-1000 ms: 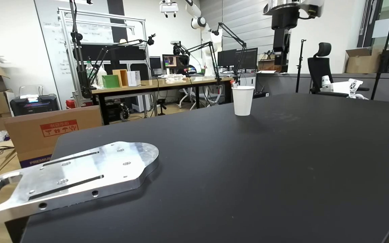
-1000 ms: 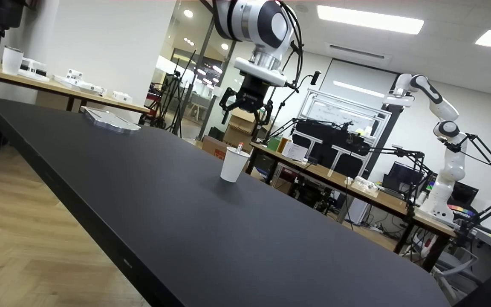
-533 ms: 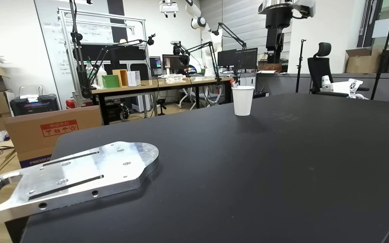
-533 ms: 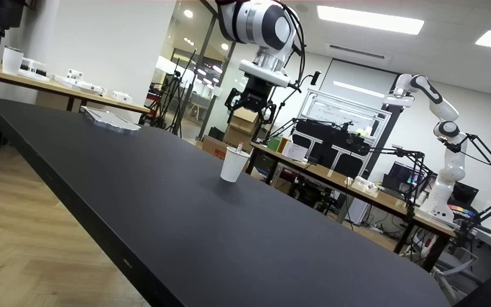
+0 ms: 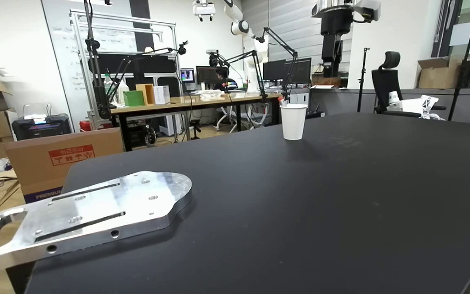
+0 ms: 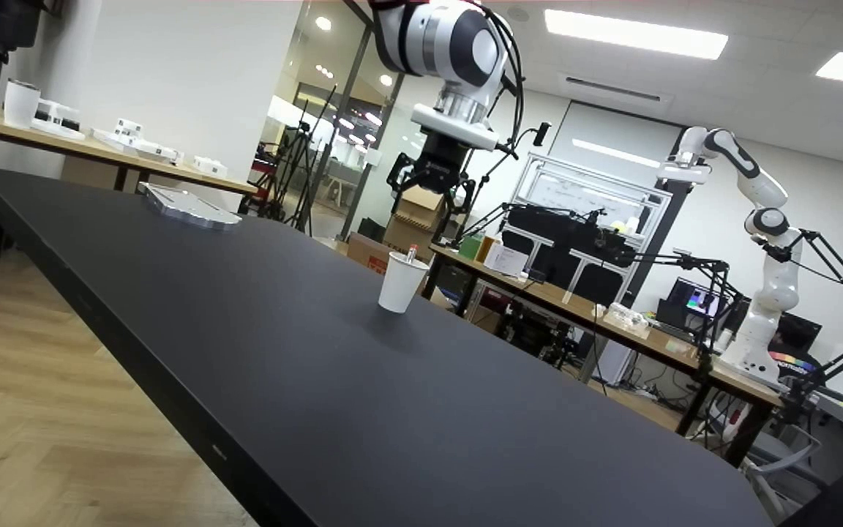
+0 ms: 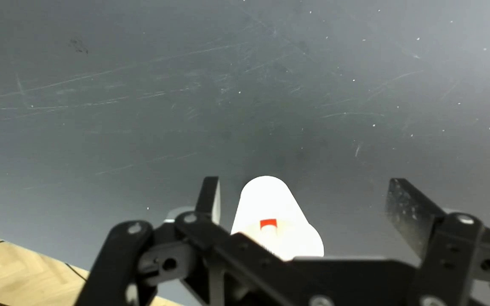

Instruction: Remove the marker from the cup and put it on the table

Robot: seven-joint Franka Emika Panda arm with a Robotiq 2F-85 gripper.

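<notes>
The white cup [image 5: 293,125] stands upright on the black table [image 5: 300,204]; it also shows in an exterior view [image 6: 398,287]. The marker [image 6: 412,252] stands leaning in the cup, its red end above the rim; it shows in an exterior view [image 5: 282,101] too. My gripper [image 6: 421,211] is open and empty, high above the cup, fingers down. In an exterior view the gripper [image 5: 331,74] hangs up and to the right of the cup. In the wrist view the marker's red part [image 7: 268,223] and the cup [image 7: 266,195] appear between the spread fingers, nearer the left one; the gripper body hides part of the cup.
A metal plate [image 5: 137,196] lies at one end of the table, also seen in an exterior view [image 6: 191,207]. The cup stands near a table edge. A cardboard box [image 5: 67,163] stands beside the table. A wooden workbench [image 5: 202,101] stands behind.
Over the first half second my gripper shifted slightly leftward in an exterior view, toward the cup; since then it is nearly still. Cup and marker have not moved. A person now shows at a far desk.
</notes>
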